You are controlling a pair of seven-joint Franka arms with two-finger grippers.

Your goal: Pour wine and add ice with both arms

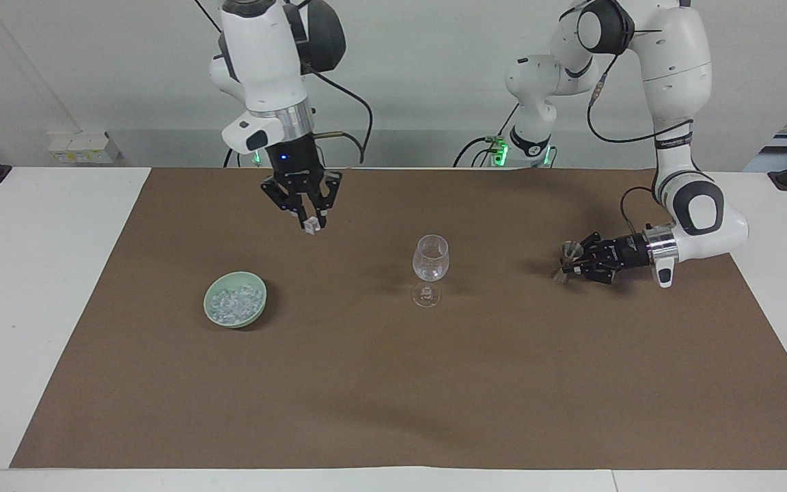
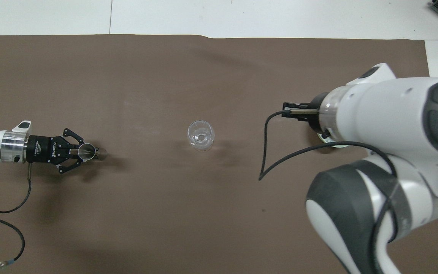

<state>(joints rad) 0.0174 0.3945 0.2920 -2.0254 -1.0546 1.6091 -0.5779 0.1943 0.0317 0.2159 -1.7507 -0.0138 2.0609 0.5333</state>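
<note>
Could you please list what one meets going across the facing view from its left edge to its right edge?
Pale green bowl of clear ice chunks → right hand pinching one small ice cube → clear stemmed wine glass → small metal measuring cup → left hand gripping it.

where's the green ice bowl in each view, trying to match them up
Facing view: the green bowl stands on the brown mat toward the right arm's end, holding ice.
Overhead view: only a sliver of its rim shows under the right arm's wrist.
Shared landmark: the wine glass at mid-mat.
</note>
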